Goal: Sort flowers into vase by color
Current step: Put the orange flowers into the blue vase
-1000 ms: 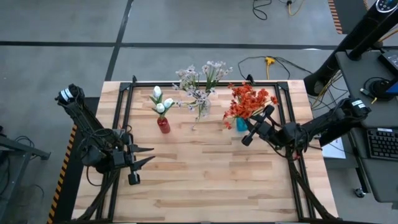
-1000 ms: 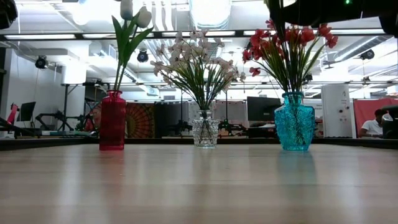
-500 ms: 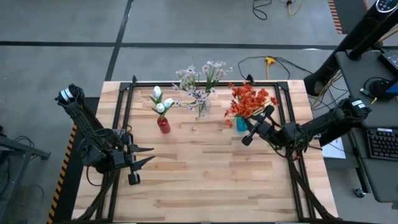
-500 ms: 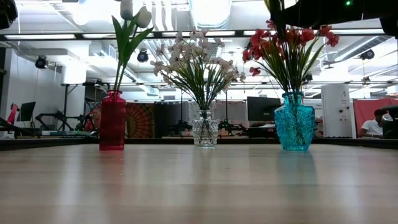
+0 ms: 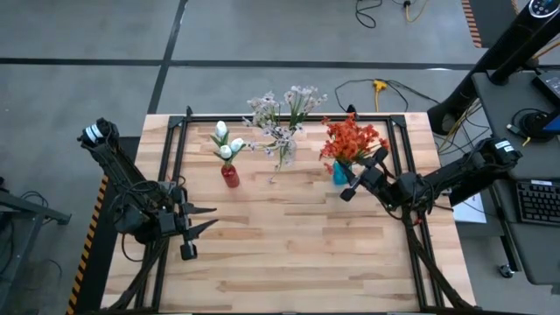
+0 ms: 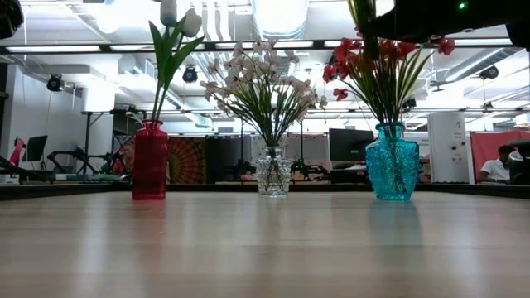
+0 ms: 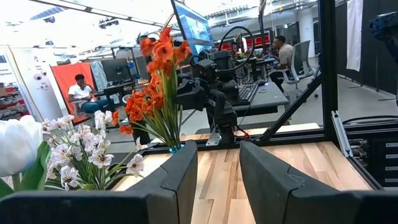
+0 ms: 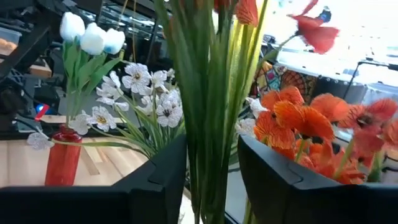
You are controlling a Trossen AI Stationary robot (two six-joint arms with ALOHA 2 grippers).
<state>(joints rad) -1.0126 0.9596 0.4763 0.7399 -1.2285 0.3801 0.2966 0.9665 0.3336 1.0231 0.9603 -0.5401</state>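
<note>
- The right gripper (image 5: 356, 178), centre-right in the high view, is hovering with jaws parted around the orange-red flowers' green stalks (image 8: 208, 106), which are standing in the turquoise glass vase (image 6: 392, 162).
- It should be backing away straight, avoiding snagging blooms.
- The left gripper (image 5: 206, 219), lower left, is waiting, jaws apart and empty.

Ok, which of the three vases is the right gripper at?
The blue vase with the orange flowers; the right gripper is beside it. The red and clear vases stand apart.

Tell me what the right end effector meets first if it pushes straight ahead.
Probably the green stems of the orange flowers: they already stand between the right end effector's open fingers.
</note>
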